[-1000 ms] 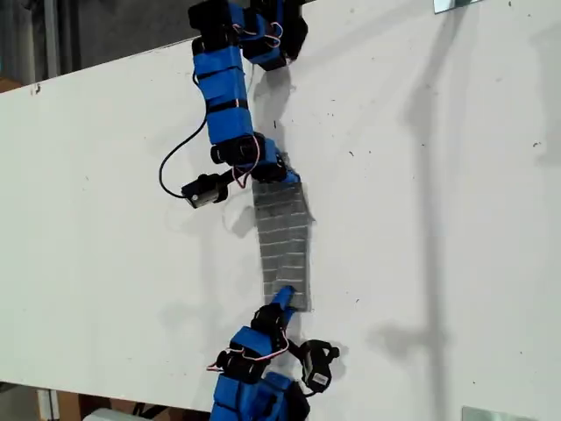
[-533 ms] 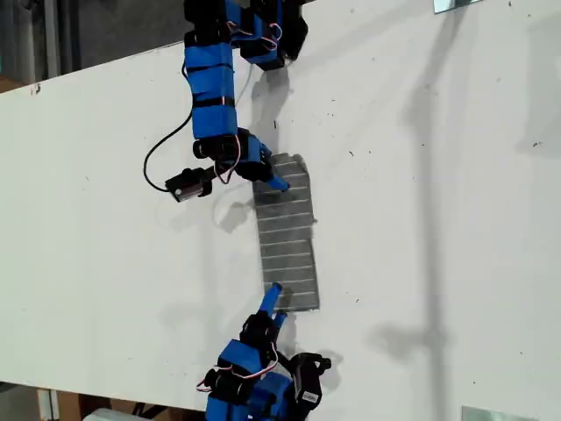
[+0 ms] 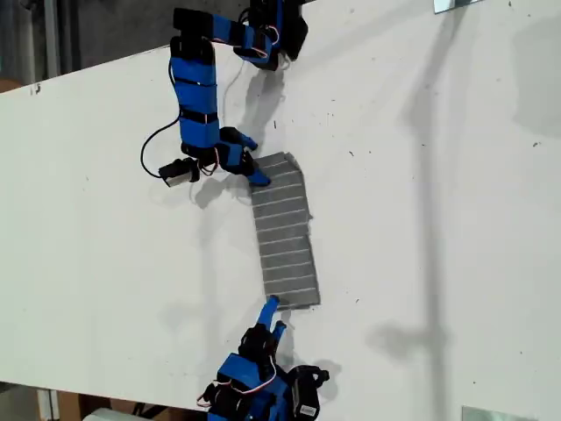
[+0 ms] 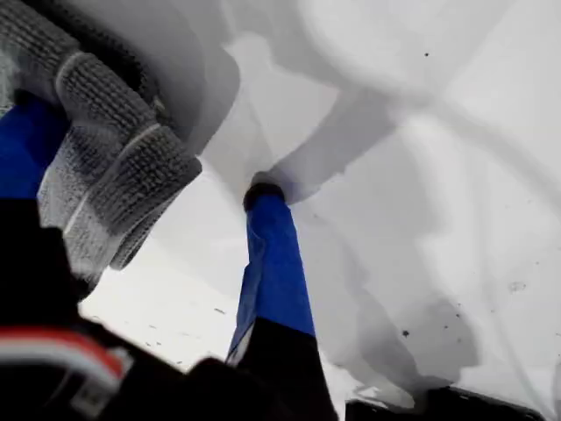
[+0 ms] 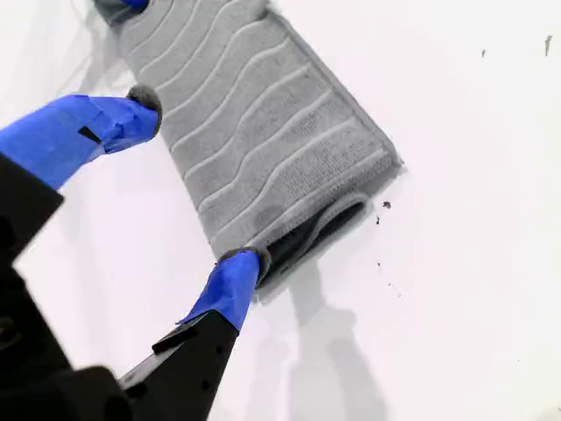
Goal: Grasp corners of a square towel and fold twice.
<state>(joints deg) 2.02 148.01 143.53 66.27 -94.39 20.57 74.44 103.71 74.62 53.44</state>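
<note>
The towel lies on the white table as a long narrow folded strip, grey with thin pale stripes. My first gripper stands open at the strip's far corner, on the exterior view's left side of it. In the first wrist view the rumpled corner rests against one jaw, and the other fingertip touches bare table. My second gripper is open just below the strip's near end. One of its fingertips hovers above the near corner of the towel, where the folded layers show.
The white table carries a few dark specks. A black cable loops beside the upper arm. Metal brackets sit at the exterior view's top right and bottom right edges.
The first gripper let go of the strip's far end and swung toward the exterior view's left. The second gripper came off the near end and drew back toward the table's front edge.
</note>
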